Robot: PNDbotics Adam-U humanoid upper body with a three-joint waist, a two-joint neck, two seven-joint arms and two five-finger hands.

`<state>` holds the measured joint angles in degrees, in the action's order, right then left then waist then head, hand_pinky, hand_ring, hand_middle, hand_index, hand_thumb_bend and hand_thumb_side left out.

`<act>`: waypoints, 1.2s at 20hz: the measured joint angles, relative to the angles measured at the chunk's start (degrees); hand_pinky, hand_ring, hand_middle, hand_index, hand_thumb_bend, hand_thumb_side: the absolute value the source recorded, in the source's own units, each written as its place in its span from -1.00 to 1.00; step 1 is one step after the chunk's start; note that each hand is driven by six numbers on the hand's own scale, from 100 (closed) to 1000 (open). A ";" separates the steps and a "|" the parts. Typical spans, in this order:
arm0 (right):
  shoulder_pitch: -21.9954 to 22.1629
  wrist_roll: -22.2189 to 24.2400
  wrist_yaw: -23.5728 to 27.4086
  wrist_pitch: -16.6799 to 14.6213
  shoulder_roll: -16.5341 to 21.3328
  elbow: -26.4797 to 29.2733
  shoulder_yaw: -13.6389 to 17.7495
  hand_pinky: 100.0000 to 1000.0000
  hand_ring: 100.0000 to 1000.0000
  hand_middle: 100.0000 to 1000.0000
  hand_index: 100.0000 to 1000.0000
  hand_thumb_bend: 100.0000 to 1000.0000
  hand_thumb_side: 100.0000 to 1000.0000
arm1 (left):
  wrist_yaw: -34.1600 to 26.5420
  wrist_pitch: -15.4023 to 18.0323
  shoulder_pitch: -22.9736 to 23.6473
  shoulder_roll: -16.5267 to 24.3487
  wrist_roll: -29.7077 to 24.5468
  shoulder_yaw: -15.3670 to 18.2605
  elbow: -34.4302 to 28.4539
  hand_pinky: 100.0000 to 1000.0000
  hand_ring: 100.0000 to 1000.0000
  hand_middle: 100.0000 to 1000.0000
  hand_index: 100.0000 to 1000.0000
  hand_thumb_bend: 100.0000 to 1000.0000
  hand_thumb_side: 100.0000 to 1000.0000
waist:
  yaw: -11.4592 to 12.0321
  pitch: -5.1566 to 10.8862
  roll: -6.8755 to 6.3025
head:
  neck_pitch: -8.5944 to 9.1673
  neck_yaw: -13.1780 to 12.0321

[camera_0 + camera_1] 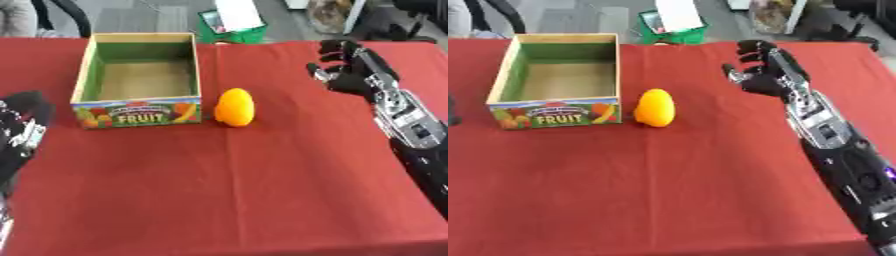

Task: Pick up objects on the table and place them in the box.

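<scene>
Red cloth covers the table (262, 200) from edge to edge, and it is the largest thing in sight; on its far left part stands the box (197, 70), an open cardboard carton with green inner walls, a bare brown floor and a printed front panel reading FRUIT among pictured fruit; nothing lies inside it. Just beside the box's front right corner, close to it but whether touching I cannot tell, an orange-yellow egg-shaped fruit (655, 108), perhaps a mango, stands on the cloth. Beyond the table's far edge a green container (232, 30) holding a white sheet sits on the grey floor.

The right arm comes in from the lower right, black with a silver forearm section, and its right hand (760, 70) hangs over the far right of the cloth, well apart from the fruit; its fingers are partly bent and spread, open and holding nothing, touching neither fruit nor box. The left eye view alone shows the left hand (22, 120) at the left edge, level with the box's front; it is dark, with silver parts, and how its fingers are set I cannot tell; the right eye view shows only a dark sliver at that edge.
</scene>
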<state>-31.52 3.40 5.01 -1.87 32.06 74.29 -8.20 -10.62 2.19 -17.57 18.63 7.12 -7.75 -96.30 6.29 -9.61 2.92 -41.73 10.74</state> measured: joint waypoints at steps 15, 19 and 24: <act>-2.32 12.36 -6.84 -1.42 -1.12 1.68 -6.52 0.70 0.84 0.67 0.74 -0.33 -0.59 | -0.01 0.00 -0.02 0.00 -0.24 -0.04 0.00 0.39 0.59 0.37 0.22 0.00 -0.34 | 0.68 -0.06 -0.17 | 0.00 0.47; -3.42 12.46 -10.98 -1.98 -2.38 0.62 -6.66 0.70 0.82 0.67 0.74 -0.33 -0.60 | -0.08 -0.01 -0.03 -0.01 -0.25 -0.06 0.00 0.39 0.59 0.37 0.22 0.00 -0.33 | 0.89 -0.09 -0.27 | -0.01 0.52; -4.74 11.34 -15.33 -3.05 -4.07 -2.09 -6.66 0.70 0.82 0.66 0.74 -0.33 -0.60 | -0.18 -0.08 -0.04 -0.01 -0.33 -0.07 0.00 0.39 0.59 0.37 0.22 0.00 -0.34 | 1.24 -0.13 -0.34 | -0.01 0.56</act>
<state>-36.26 14.74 -10.32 -4.92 27.99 72.20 -14.86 -10.80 2.12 -17.62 18.62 6.79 -7.82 -96.31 7.53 -9.74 2.58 -41.74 11.31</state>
